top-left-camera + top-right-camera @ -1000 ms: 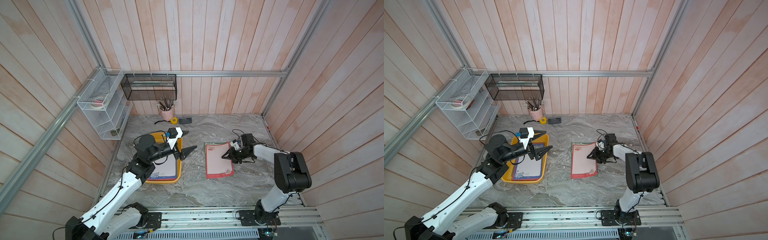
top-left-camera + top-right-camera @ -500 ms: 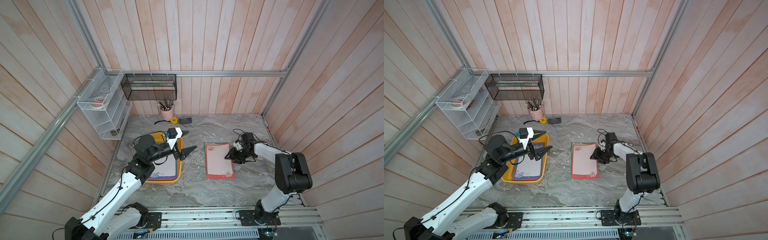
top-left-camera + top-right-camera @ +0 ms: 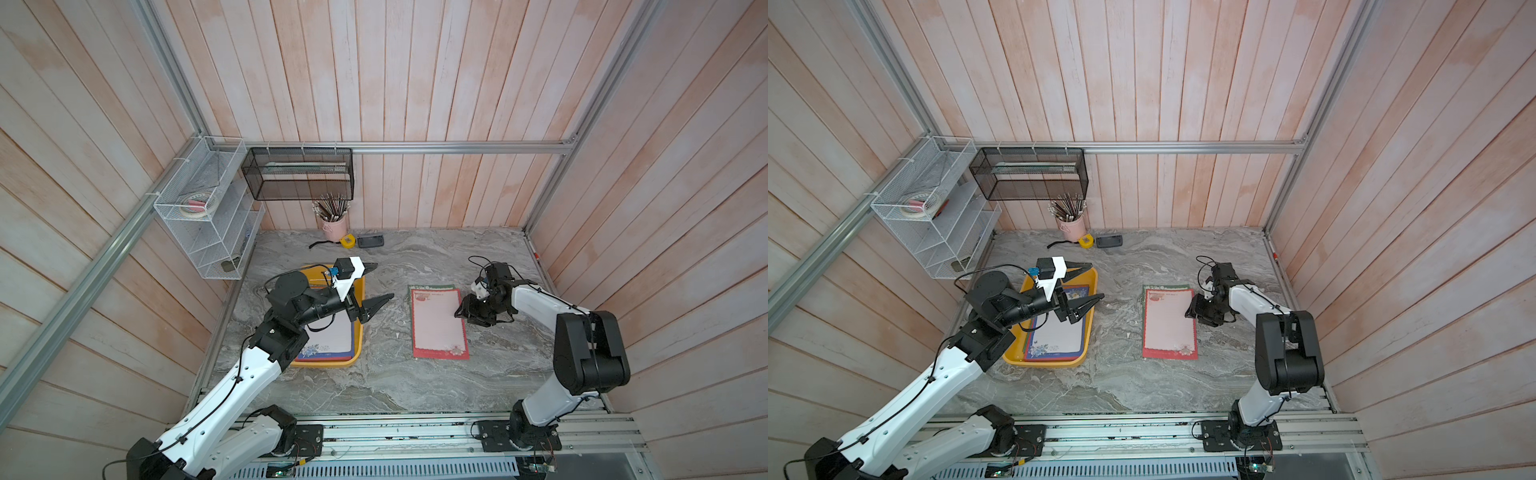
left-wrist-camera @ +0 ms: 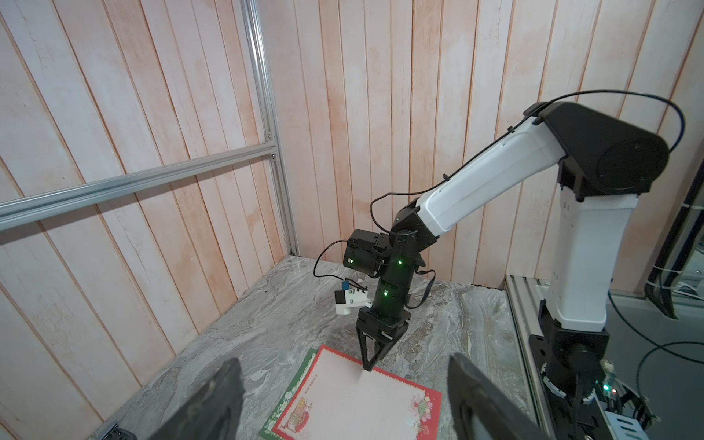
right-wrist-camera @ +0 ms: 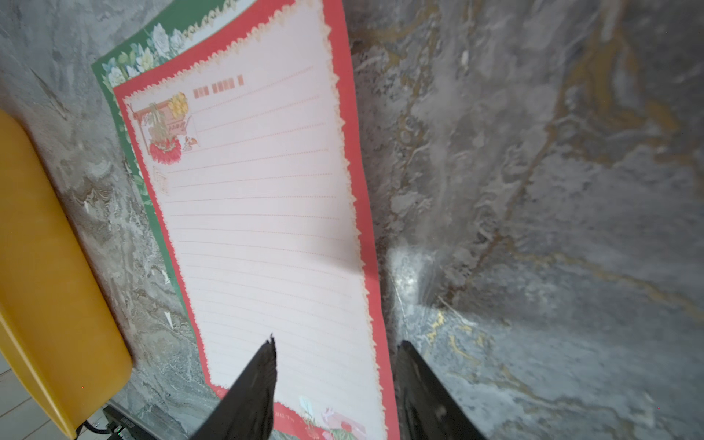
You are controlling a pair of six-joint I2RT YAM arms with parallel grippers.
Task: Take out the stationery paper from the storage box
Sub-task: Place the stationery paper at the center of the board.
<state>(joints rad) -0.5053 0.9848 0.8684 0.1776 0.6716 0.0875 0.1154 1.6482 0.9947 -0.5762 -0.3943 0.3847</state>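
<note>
The yellow storage box (image 3: 324, 364) (image 3: 1042, 362) lies on the left of the marble table, and its wall shows in the right wrist view (image 5: 45, 266). Stationery paper (image 3: 330, 338) (image 3: 1059, 334) with a blue floral border lies on top inside it. A red-bordered sheet (image 3: 438, 328) (image 3: 1169, 326) (image 4: 362, 400) (image 5: 259, 213) lies flat on the table over a green-bordered sheet (image 5: 125, 64) (image 4: 293, 384). My right gripper (image 3: 462, 309) (image 3: 1192, 309) (image 5: 337, 344) is open and empty, straddling the red sheet's right edge. My left gripper (image 3: 383, 280) (image 3: 1096, 280) (image 4: 343, 358) hovers wide open and empty above the box's right wall.
A pink cup of pencils (image 3: 334, 226), a yellow tape measure (image 3: 348, 241) and a small dark device (image 3: 371, 241) stand along the back wall. A black mesh basket (image 3: 299, 174) and a white wire rack (image 3: 208, 224) hang at the back left. Wooden walls enclose three sides.
My right gripper's jaws have spread wider over the red sheet's edge, and the sheet lies flat beneath them. The left arm has not moved.
</note>
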